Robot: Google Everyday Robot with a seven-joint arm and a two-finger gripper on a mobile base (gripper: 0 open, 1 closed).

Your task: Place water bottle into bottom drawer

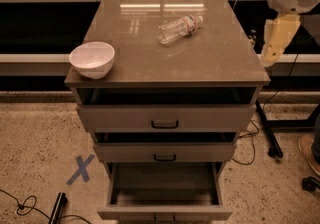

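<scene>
The water bottle (179,28) lies on its side on the cabinet top, toward the back, white cap pointing right. The bottom drawer (165,212) is pulled out and its inside is bare. The two shallower drawers above it stand slightly ajar. My gripper (274,43) hangs off the white arm at the upper right. It is beside the cabinet's right edge, to the right of the bottle and apart from it, and it holds nothing.
A white bowl (92,59) sits on the front left corner of the cabinet top (210,63). A blue tape X (80,169) marks the floor at left. Cables and a dark stand leg (265,128) lie right of the cabinet. A shelf runs behind.
</scene>
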